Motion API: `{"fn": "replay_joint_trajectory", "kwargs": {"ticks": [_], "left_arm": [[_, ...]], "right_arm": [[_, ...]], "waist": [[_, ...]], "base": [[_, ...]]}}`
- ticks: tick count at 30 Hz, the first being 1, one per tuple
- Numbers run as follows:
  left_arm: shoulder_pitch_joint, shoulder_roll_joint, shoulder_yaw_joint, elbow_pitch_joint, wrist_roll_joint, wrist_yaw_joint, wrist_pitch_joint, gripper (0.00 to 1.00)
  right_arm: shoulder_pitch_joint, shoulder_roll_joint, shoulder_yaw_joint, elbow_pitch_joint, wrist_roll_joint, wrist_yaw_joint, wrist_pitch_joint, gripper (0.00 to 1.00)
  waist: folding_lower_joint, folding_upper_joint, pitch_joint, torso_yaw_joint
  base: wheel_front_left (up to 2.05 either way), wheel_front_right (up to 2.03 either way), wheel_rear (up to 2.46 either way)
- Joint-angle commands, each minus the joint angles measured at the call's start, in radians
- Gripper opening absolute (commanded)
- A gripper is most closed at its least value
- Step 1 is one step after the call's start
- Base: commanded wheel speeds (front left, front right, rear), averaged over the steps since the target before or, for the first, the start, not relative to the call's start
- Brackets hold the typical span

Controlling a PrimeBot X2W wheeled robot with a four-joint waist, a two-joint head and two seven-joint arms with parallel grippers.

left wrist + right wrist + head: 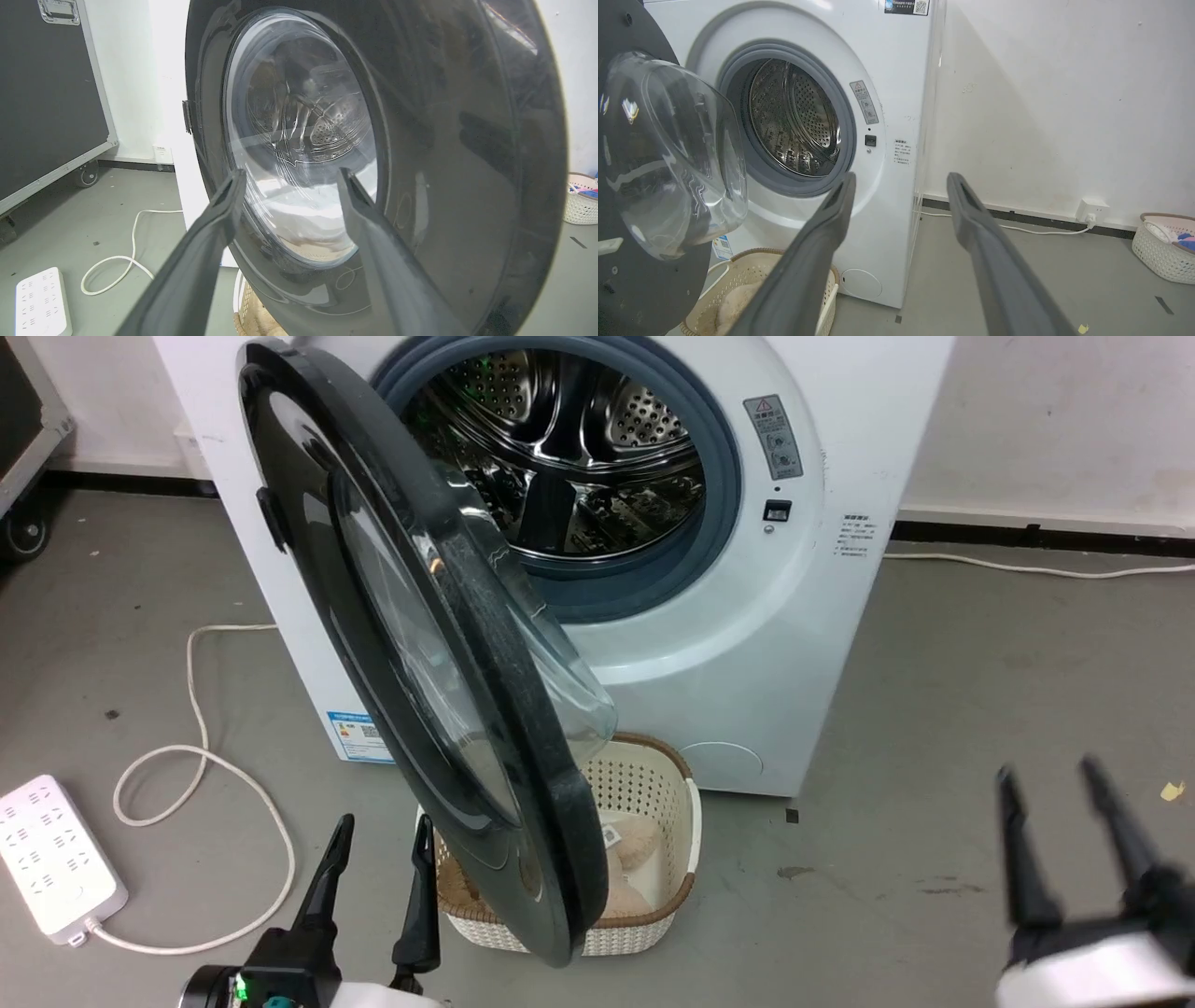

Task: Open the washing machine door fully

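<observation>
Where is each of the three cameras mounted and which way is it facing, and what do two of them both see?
Head view: on the head, looking forward and down at the washing machine, its door part-open above a basket; left gripper and right gripper show, open.
Left wrist view: on the left wrist, close against the door's outer face; own fingers show.
Right wrist view: on the right wrist, facing the drum; own fingers show.
Shared: head and right wrist views both show drum and basket.
</observation>
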Motion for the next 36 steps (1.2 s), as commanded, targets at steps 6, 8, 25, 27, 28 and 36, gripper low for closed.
{"fn": "replay_joint_trajectory", "kwargs": {"ticks": [6, 8, 25, 27, 28, 36], "left_arm": [[0.032, -0.003, -0.001, 0.020, 0.000, -0.006, -0.005, 1.00], [0.033, -0.004, 0.002, 0.021, 0.001, -0.006, -0.005, 1.00], [0.019, -0.010, 0.025, -0.027, 0.015, 0.002, -0.005, 0.00], [0.010, -0.011, 0.040, -0.063, 0.009, 0.011, -0.005, 0.00], [0.004, -0.012, 0.050, -0.086, -0.001, 0.017, -0.005, 0.00], [-0.100, -0.016, 0.150, -0.339, -0.049, 0.104, -0.005, 0.00]], "right_arm": [[0.103, 0.070, -0.010, -0.002, -0.078, 0.001, -0.029, 1.00], [0.105, 0.073, -0.008, 0.005, -0.085, 0.001, -0.035, 1.00], [0.089, 0.075, -0.004, 0.032, -0.049, 0.001, -0.052, 1.00], [0.088, 0.075, -0.004, 0.030, -0.047, 0.001, -0.053, 1.00], [0.087, 0.075, -0.005, 0.029, -0.046, 0.001, -0.053, 1.00], [0.084, 0.075, -0.008, 0.026, -0.043, 0.001, -0.054, 1.00]], "waist": [[0.0001, -0.0001, -0.001, -0.008], [0.0001, -0.0001, -0.001, -0.009], [0.0001, -0.0001, -0.002, -0.003], [0.0001, -0.0001, -0.002, -0.002], [0.0001, -0.0001, -0.002, -0.002], [0.0001, -0.0001, -0.007, -0.005]], "base": [[0.00, 0.00, 0.00], [0.00, 0.00, 0.00], [0.00, 0.00, 0.00], [0.00, 0.00, 0.00], [0.00, 0.00, 0.00], [0.00, 0.00, 0.00]]}}
